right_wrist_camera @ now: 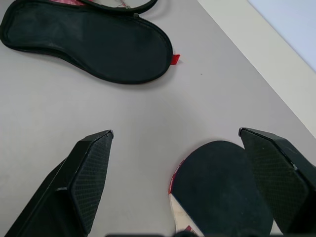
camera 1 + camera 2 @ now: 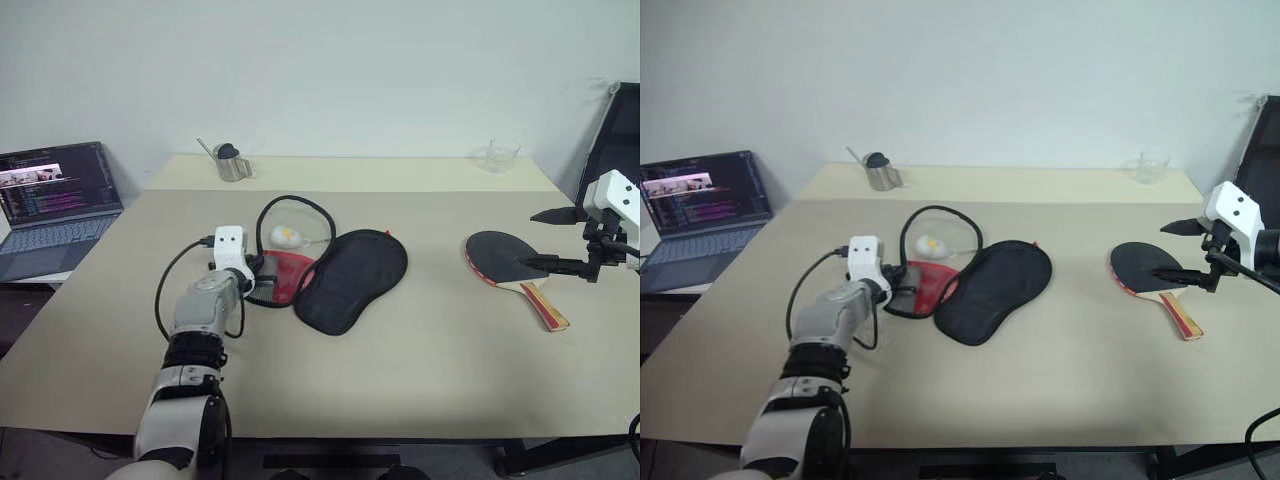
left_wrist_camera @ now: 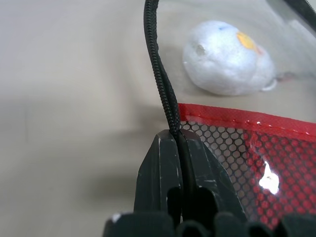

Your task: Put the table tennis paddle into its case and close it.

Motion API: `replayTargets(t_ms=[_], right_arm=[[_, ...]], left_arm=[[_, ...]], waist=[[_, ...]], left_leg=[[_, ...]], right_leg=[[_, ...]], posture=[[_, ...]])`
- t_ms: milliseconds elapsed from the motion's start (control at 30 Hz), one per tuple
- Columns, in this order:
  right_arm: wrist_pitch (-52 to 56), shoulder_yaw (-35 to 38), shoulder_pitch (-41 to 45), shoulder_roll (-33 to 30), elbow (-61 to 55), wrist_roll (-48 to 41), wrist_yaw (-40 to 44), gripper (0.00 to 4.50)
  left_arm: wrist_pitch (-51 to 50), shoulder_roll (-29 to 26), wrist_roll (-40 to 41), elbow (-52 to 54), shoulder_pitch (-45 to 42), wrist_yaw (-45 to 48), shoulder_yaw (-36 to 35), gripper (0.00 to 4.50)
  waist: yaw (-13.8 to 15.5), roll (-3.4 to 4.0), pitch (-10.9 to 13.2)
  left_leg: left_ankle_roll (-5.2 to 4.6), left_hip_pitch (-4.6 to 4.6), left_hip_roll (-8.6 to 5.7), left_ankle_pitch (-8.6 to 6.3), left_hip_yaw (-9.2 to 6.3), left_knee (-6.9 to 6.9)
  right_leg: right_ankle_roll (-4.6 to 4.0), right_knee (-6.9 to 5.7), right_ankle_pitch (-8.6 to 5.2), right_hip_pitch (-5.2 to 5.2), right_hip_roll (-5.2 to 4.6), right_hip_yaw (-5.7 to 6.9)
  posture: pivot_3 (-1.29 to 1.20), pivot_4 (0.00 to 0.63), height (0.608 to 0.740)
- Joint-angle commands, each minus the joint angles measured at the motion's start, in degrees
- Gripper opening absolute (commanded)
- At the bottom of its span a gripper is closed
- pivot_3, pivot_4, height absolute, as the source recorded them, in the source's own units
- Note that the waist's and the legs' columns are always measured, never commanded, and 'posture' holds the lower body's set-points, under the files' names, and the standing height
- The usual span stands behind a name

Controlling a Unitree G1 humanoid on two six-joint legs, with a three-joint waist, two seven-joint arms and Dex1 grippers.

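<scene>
The case lies unzipped in the middle of the table, its black half spread flat beside the red mesh half. The black zip edge of the mesh half arches up over a white-yellow ball. My left gripper is shut on that zip edge at the red half's left rim, with the cord pinched between its fingers. The table tennis paddle lies flat at the right, black face up, handle toward the front. My right gripper hangs open well above it, nothing between its fingers.
An open laptop stands off the table's left side. A metal jug and a clear glass stand on the paler table at the back. A dark chair back rises at the far right.
</scene>
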State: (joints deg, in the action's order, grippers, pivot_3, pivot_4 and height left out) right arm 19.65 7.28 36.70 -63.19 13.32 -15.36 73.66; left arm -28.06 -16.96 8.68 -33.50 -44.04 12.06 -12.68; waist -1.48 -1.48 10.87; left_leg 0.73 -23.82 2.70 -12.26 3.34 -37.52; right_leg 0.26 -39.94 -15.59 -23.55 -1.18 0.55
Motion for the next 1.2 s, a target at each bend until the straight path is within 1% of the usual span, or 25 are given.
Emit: replayTargets(t_ms=[33, 233, 433, 500, 800, 1200], right_arm=[[0.4, 2.6, -0.4, -1.3, -2.3, -1.4, -0.3, 4.50], [1.0, 3.1, -1.3, -1.6, -3.3, -1.8, -0.6, 4.50], [1.2, 2.5, -0.6, -1.8, -3.2, -2.0, -0.6, 4.50], [1.1, 2.3, -0.2, -1.8, -3.0, -1.9, -0.5, 4.50], [0.8, 1.5, 0.9, -1.4, -2.2, -1.4, -0.3, 4.50], [1.1, 1.7, 0.1, -1.5, -3.4, -1.6, -0.3, 4.50]], left_arm=[[3.3, 1.7, -0.5, 2.6, -1.5, -4.3, -0.2, 0.02], [7.8, 4.2, -2.1, 1.0, -2.5, -12.5, -0.7, 0.02], [10.9, 7.0, -2.9, 1.2, -3.3, -23.2, -2.5, 0.02], [10.1, 8.6, -2.6, 2.2, -2.8, -23.2, -1.6, 0.02], [10.6, 13.5, -3.2, 0.8, -3.9, -23.2, 1.6, 0.02], [11.9, 16.8, -3.5, -5.0, -7.8, -22.1, 3.3, 0.02]], waist=[[0.0, 0.00, 0.0], [0.0, -0.01, 0.0], [0.0, -0.03, 0.0], [0.0, -0.03, 0.0], [0.1, -0.06, 0.0], [0.2, -0.10, 0.1]], left_leg=[[0.00, 0.00, 0.00, 0.00, 0.00, -0.01], [0.00, 0.00, 0.00, 0.00, -0.02, -0.11], [0.00, -0.01, 0.00, -0.01, -0.01, -0.21], [0.00, -0.01, -0.01, -0.01, -0.01, -0.22], [0.00, -0.03, -0.08, -0.01, -0.02, -0.27], [-0.01, -0.06, -0.11, -0.01, -0.03, -0.27]], right_leg=[[0.00, 0.00, 0.00, 0.01, 0.00, 0.00], [0.05, 0.00, 0.02, 0.05, 0.00, 0.00], [0.13, 0.01, 0.04, 0.09, 0.00, -0.02], [0.33, 0.01, -0.06, 0.09, 0.00, -0.03], [0.39, 0.06, -0.04, 0.14, 0.00, -0.01], [0.43, 0.14, -0.05, 0.15, 0.02, 0.01]], posture=[[0.00, 0.150, 0.740], [0.00, 0.150, 0.740], [0.00, 0.150, 0.740], [0.00, 0.150, 0.740], [0.00, 0.150, 0.740], [0.00, 0.150, 0.740]])
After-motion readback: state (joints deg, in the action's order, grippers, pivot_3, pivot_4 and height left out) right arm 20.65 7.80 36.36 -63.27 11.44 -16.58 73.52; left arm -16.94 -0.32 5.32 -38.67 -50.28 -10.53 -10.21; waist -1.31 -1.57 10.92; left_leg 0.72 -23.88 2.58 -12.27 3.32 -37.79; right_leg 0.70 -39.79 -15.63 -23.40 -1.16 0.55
